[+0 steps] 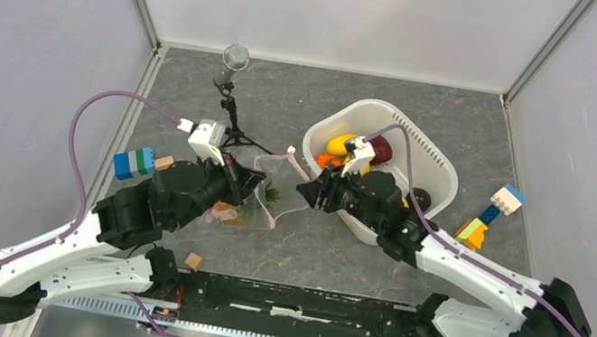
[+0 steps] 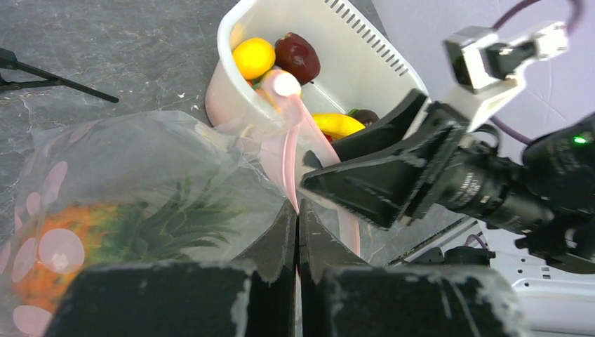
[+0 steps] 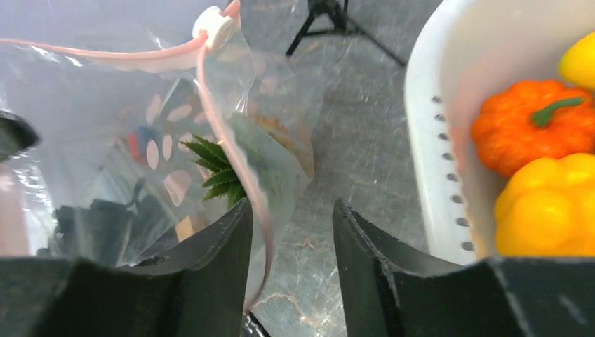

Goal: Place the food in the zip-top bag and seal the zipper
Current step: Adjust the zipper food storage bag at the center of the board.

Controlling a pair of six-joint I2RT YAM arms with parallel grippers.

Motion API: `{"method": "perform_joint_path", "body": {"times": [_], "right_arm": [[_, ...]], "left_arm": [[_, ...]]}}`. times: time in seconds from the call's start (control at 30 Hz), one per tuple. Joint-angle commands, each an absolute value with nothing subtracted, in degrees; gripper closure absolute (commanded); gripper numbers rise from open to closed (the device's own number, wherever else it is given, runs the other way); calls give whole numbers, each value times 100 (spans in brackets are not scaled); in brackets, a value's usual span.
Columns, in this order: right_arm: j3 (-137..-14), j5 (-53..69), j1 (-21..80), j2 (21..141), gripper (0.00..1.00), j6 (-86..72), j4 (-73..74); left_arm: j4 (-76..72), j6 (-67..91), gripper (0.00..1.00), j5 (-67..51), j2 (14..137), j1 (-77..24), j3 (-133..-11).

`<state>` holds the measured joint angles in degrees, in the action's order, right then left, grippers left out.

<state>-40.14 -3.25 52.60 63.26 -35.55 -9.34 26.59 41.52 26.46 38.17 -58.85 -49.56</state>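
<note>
The clear dotted zip-top bag lies between the two grippers, and an orange toy with a green leafy top is inside it. My left gripper is shut on the pink zipper at the bag's mouth. The white slider sits at the end of the strip. My right gripper is open. The zipper hangs between its jaws, close against the left finger. More food lies in the white tub: a lemon, a maroon fruit, an orange pumpkin and a yellow pepper.
A microphone on a small tripod stands at the back left. Building-block stacks lie at the left and at the right. A small wooden block rests near the front rail. White walls close in the table.
</note>
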Motion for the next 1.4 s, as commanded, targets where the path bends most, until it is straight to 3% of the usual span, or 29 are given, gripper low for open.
{"method": "perform_joint_path", "body": {"times": [0.0,0.03,0.13,0.47,0.87,1.03,1.1,1.17,1.23,1.27,1.3,1.33,1.37], "right_arm": [[-4501,457,5256,6780,58,-3307,-1077],[-4561,608,5249,6789,73,-3205,-1149],[-4862,601,5256,6653,100,-2800,-1073],[-6659,826,5265,6883,100,-1501,-520],[-4909,2434,5630,6872,100,-1666,-940],[-4863,2402,5638,6779,91,-1746,-1190],[-4974,2395,5634,6747,80,-1738,-1202],[-5071,2355,5634,6667,61,-1705,-1162],[-5150,1907,5634,6505,63,-1626,-950],[-5123,1615,5633,6387,59,-1602,-925],[-5075,1389,5632,6277,42,-1576,-902],[-5046,1246,5634,6154,34,-1533,-861],[-5044,1013,5629,6015,32,-1491,-763]], "left_arm": [[2544,3945,98,2748,3670,-5865,-5106],[2555,3917,98,2772,3657,-5865,-5098],[2654,3767,98,2876,3624,-5862,-5169],[2509,2611,98,3323,3802,-5861,-5773],[3581,3761,98,3408,2826,-5865,-4492],[3472,3511,98,3265,2460,-5865,-4651],[3464,3271,98,3144,2515,-5863,-4859],[3469,3047,98,3007,2596,-5863,-5018],[3464,2896,98,2822,2716,-5869,-5120],[3459,2858,98,2716,2792,-5866,-5175],[3420,2847,98,2593,2858,-5863,-5202],[3391,2845,98,2520,2926,-5868,-5214],[3362,2864,98,2467,2958,-5864,-5222]]}}
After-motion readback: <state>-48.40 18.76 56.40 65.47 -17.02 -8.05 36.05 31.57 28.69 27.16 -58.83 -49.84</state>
